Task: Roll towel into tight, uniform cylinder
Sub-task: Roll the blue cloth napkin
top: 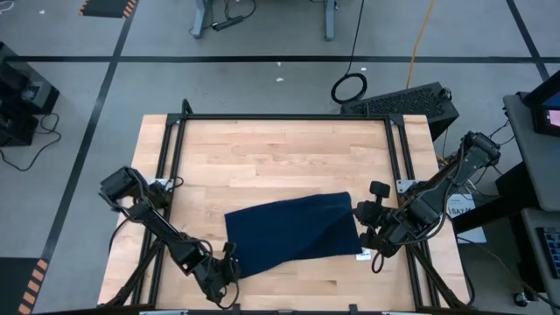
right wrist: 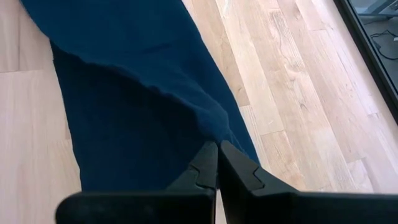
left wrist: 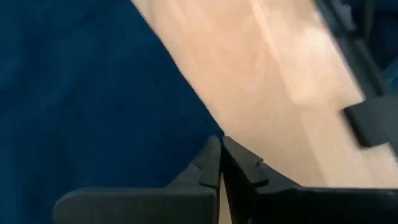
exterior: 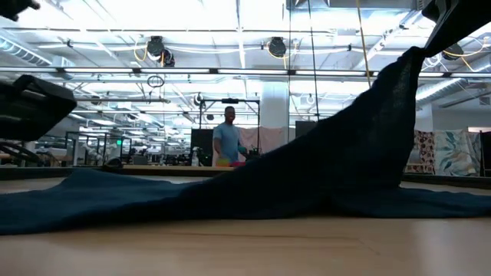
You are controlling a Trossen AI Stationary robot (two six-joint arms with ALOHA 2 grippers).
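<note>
The dark navy towel [top: 293, 232] lies spread on the wooden table, with its right end raised. My left gripper [top: 229, 269] is shut at the towel's near left corner, low over the table. My right gripper [top: 360, 229] is shut on the towel's right end and holds it above the table. In the low view the cloth [exterior: 360, 146] climbs like a tent to the upper right, while its left part [exterior: 92, 195] lies flat. A small white tag [top: 364, 255] shows at the towel's near right edge. My left gripper pinches the towel's near left corner [left wrist: 208, 132] between its two fingertips, slanting down from the table's near left. The cloth around that corner lies flat on the table. One layer or several, I cannot tell. My right gripper pinches a bunched bit of the towel's right end [right wrist: 214, 127] between its two fingertips, slanting down from the table's right. That end is lifted clear, and the cloth slopes from the fingers down to the table, where the rest lies.
Black frame rails [top: 175, 131] run along the table's left, right and far sides. A dark keyboard-like unit [top: 402, 103] sits past the far right corner. Bare wood [top: 280, 157] lies beyond the towel. A person [exterior: 226, 138] stands far off in the room.
</note>
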